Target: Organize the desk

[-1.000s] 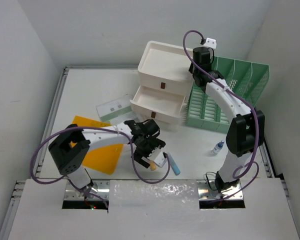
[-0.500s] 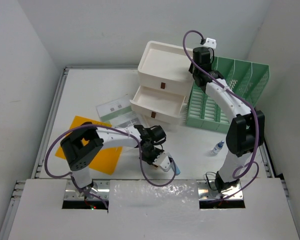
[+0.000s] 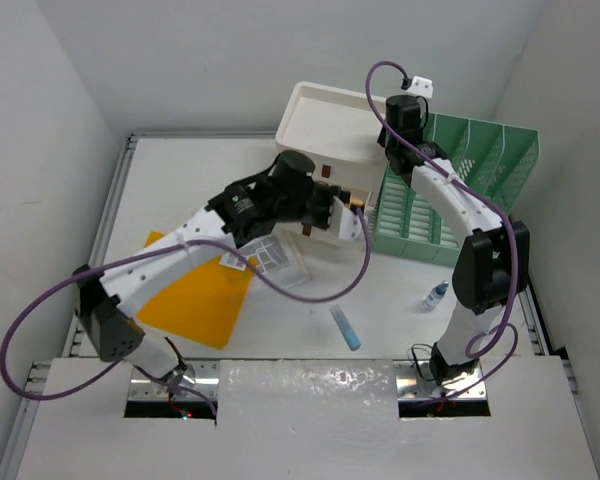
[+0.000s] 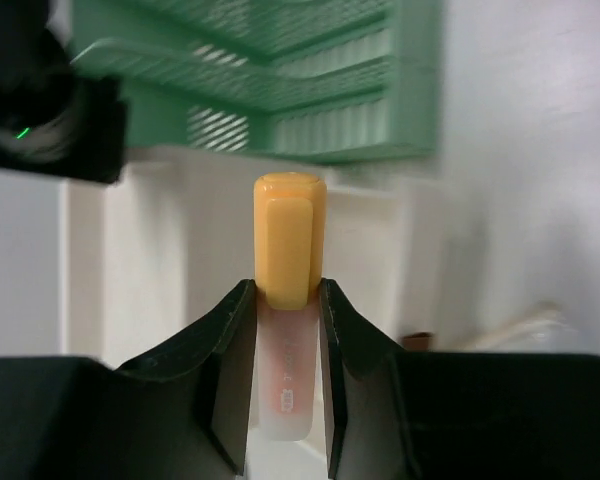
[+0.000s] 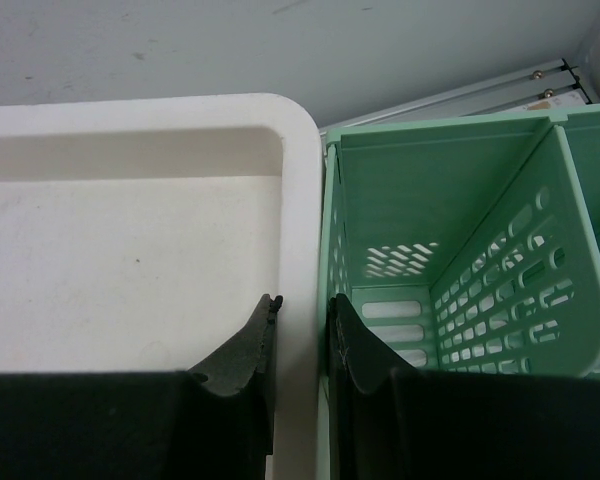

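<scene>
**Marker lifted off the surface**

My left claw [image 4: 285, 292] is pinching a smooth translucent marker [image 4: 290, 225] with a glossy orange cap. My right claw [image 5: 302, 310] is clamping the rounded rim of the white plastic drawer box [image 5: 130, 230], beside the slotted green rack [image 5: 460, 230]. The flat white surface [image 3: 180, 170] is lying below both. A second ago the marker was down on it.

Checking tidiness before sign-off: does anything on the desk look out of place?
Yes. A blue pen lies loose and askew on the desk, a small bottle sits alone by the right arm, and the orange folder sits crooked.
</scene>
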Available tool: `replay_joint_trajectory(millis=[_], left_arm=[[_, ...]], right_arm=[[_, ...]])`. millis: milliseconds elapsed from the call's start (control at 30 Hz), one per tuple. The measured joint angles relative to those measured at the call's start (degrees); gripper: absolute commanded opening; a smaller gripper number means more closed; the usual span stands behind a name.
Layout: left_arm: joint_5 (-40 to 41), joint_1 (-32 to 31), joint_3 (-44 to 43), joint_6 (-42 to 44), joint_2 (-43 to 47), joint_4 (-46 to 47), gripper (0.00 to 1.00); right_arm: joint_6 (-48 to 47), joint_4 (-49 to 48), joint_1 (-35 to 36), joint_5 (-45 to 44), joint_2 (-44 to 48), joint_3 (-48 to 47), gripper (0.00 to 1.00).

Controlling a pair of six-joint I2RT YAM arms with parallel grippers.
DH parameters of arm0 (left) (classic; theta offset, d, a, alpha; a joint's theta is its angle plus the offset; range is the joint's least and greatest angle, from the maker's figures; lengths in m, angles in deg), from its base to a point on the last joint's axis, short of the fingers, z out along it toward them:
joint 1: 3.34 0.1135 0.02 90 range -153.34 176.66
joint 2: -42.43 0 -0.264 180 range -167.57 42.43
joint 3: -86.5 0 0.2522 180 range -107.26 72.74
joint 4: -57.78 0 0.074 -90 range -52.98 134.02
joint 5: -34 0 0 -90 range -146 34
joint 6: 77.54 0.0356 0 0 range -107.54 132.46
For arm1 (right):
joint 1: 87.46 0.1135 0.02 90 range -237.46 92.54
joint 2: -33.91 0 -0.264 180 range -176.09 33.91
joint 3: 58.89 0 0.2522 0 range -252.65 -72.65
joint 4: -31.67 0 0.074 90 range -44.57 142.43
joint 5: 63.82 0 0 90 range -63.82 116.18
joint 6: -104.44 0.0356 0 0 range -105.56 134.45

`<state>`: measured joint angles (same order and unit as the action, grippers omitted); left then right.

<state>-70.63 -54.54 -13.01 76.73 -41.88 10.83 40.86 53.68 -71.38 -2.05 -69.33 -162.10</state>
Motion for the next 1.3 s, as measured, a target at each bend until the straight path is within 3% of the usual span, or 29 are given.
replay_joint_trajectory(millis=[33,100,167,200,233,367,467,633,800,900,1100,1300], left_arm=[[0.66,1.49,-1.62,0.17,-1.88,1.81,0.02],[2.01,4.11,-3.52,1.11,-6.21,4.44,0.29],[3.23,6.16,-4.59,2.71,-11.08,5.4,0.45],[3.98,6.91,-4.61,3.37,-13.31,5.6,0.67],[4.74,7.26,-4.59,4.2,-14.73,5.51,0.99],[8.55,7.41,-4.57,3.34,-20.17,7.43,1.0],[10.51,7.3,-6.23,-1.84,-20.57,9.94,1.0],[6.25,5.88,-7.28,-9.94,-12.7,9.86,0.95],[-0.07,-5.44,0.02,-8.09,2.12,2.8,0.98],[-4.22,-13.16,7.56,-5.92,4.63,-1.66,1.0],[-2.25,-16.44,17.05,-3.39,-7.8,-3.17,1.0],[-3.5,-18.53,12.76,-0.74,-23.32,-4.26,1.0]], right_arm=[[0.0,0.0,0.0,0.02,0.0,0.0,0.0],[0.04,0.02,0.0,0.02,0.0,0.0,0.0],[0.17,0.13,0.0,0.07,0.0,-0.04,0.0],[0.2,0.2,0.0,0.09,0.0,-0.07,0.0],[0.2,0.28,0.0,0.09,0.0,-0.13,0.0],[0.2,0.59,0.0,0.22,0.0,-0.26,0.0],[0.17,0.61,-0.02,0.28,0.0,-0.26,0.0],[-0.02,0.76,-0.02,0.35,0.0,-0.37,0.0],[-0.26,0.94,-0.11,0.74,0.0,-0.48,0.0],[-0.5,1.11,-0.17,1.11,0.0,-0.57,0.0],[-0.59,1.16,-0.2,1.33,0.0,-0.59,0.0],[-0.59,0.37,-0.22,1.38,0.11,-0.02,0.0]])
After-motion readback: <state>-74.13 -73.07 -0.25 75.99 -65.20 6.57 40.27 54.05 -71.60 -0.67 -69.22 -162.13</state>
